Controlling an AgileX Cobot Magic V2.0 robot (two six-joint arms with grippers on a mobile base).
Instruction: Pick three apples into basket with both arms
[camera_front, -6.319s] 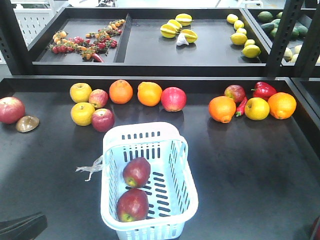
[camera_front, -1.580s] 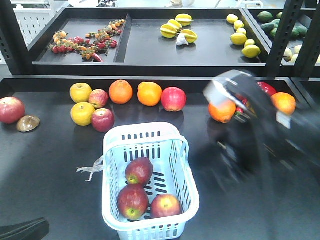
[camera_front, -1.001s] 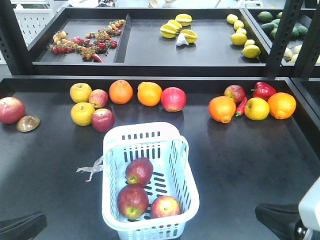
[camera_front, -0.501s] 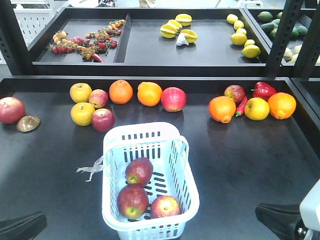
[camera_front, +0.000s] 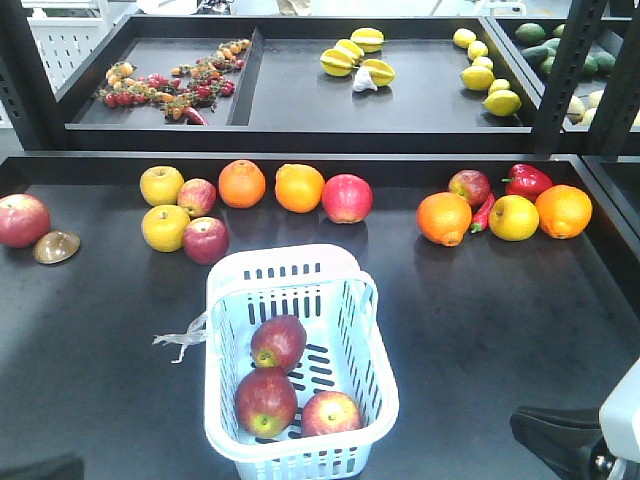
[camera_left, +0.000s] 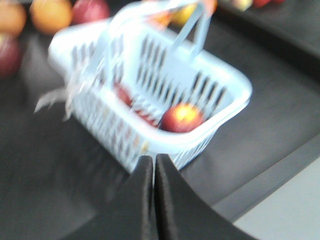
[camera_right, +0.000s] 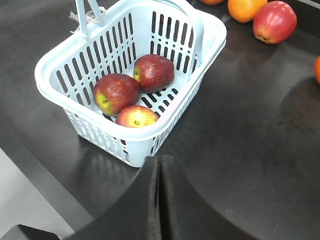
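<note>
Three dark red apples (camera_front: 283, 380) now lie in the pale blue basket (camera_front: 372, 300) near the tabletop's front edge, one more than earlier on. Left end effector (camera_left: 152, 172) and right end effector (camera_right: 160, 172), both closed and empty, sit pulled back; the task looks finished.

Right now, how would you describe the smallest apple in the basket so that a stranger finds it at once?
Look at the pale blue-white basket in the middle of the black shelf. Three apples lie inside, at its near end. The smallest apple sits in the near right corner; unlike its two dark red neighbours, it is lighter red with a yellow blush.
</note>
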